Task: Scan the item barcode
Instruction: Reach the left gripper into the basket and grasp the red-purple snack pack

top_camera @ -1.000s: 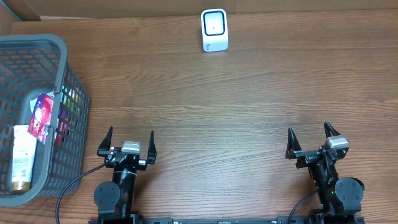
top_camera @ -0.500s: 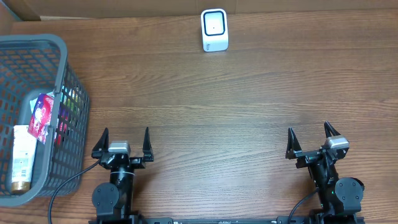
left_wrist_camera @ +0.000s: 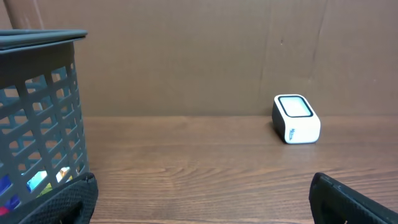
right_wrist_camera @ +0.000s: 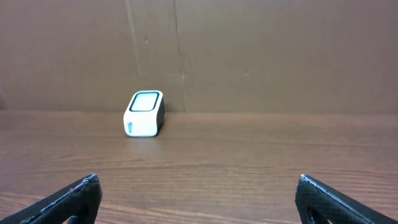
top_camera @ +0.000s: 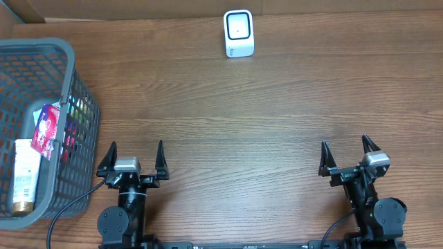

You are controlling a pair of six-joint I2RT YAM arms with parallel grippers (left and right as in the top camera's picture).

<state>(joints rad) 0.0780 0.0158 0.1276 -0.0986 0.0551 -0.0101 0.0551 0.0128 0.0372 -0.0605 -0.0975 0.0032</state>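
My left gripper (top_camera: 133, 153) hangs just right of the grey plastic mesh basket (top_camera: 34, 45), fingers spread wide and holding nothing. My right gripper (top_camera: 344, 145) sits well to the basket's right, equally wide and empty. Inside the basket lie a white squeeze tube with a tan end (top_camera: 26, 174) and a red-and-pink packet (top_camera: 46, 128). The small white box-shaped barcode scanner (top_camera: 239, 33) stands upright, well right of the basket, on the brown wooden table (top_camera: 242, 117).

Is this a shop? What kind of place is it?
Probably a pretend shop checkout on a wooden table: a small white box-shaped scanner stands at the back, and a grey plastic mesh basket holds packaged goods, like a white tube.
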